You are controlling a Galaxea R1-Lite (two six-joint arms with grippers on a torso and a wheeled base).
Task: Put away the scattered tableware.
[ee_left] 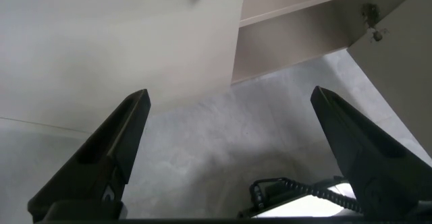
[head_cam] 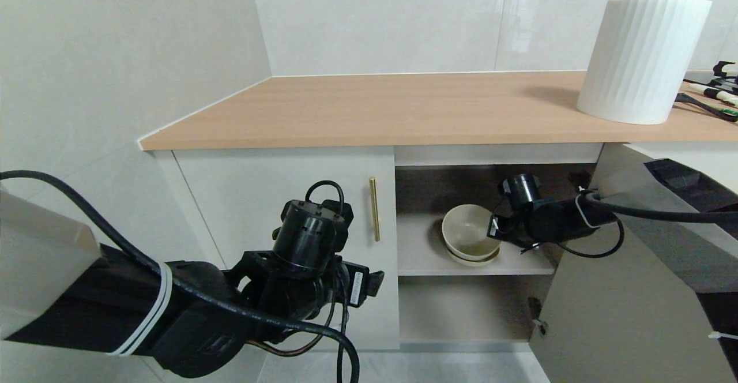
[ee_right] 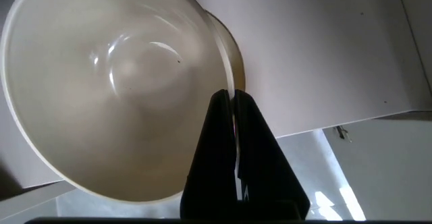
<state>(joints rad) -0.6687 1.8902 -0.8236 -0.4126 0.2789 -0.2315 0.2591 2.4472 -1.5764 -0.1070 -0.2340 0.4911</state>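
- The left gripper (ee_left: 229,99) is held low in front of the cabinet, above the grey floor (ee_left: 223,143); its fingers are spread wide apart and nothing is held between them.
- Just beyond that arm, the closed cabinet door (head_cam: 277,198) is seen, with a slim gold handle (head_cam: 375,209) at its edge.
- On the robot's right, the open door (head_cam: 611,314) is swung outward, so the inside of the cabinet is exposed.
- Inside, the right gripper (head_cam: 494,227) is placed over the upper shelf (head_cam: 418,256), and its fingers are clamped together on the rim of a beige bowl (head_cam: 468,234).
- The bowl (ee_right: 115,82) is tilted toward the closed door and is nested in a second dish (head_cam: 471,259), which is set on that shelf.
- Above the cabinet, a wooden countertop (head_cam: 392,106) is seen running back to the tiled wall.
- Towards its right end a ribbed white container (head_cam: 643,60) is stood upright, and several utensils (head_cam: 712,96) are laid just beside it.
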